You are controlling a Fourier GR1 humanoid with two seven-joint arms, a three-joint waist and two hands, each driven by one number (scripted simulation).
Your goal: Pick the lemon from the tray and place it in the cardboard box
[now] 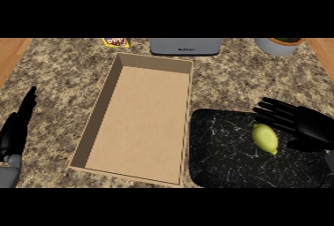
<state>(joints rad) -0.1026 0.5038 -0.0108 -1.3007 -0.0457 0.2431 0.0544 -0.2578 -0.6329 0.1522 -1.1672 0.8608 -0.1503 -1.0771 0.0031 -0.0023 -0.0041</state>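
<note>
- Yellow lemon (265, 138) lies on our black tray (228, 163), long axis near-far, pointed tip toward us.
- Our right hand (305, 126) sits just beside it, fingers extended.
- Our left hand (16, 128) rests open at the left edge.
- Cardboard box (140, 119) adjoins the tray's left side.

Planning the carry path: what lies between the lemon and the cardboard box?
In the head view, only bare dark tray surface lies between the lemon and the cardboard box, whose right wall meets the tray's left edge.
</note>
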